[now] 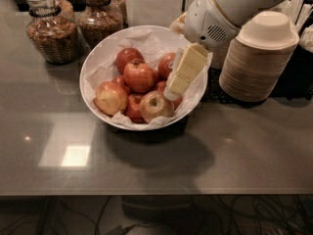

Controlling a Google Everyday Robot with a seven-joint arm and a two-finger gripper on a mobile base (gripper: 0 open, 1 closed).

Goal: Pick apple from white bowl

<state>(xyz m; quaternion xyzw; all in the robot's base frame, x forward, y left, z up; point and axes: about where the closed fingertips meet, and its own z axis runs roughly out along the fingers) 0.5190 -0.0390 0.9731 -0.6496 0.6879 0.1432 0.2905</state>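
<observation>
Apple (139, 76) sits mid-pile in white bowl (82, 82); it is round with no clear long axis, stem dimple up. Gripper (172, 93) slants down over the bowl's right side, near the apple; it is open.

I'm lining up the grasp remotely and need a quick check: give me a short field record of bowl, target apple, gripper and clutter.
gripper: low over the white bowl's right side, tips above the apples there
white bowl: on the grey counter, paper-lined, heaped with apples
apple: top centre of the pile, left of the gripper, apart from it
nearby: stacked tan bowls to the right; glass jars behind left
</observation>
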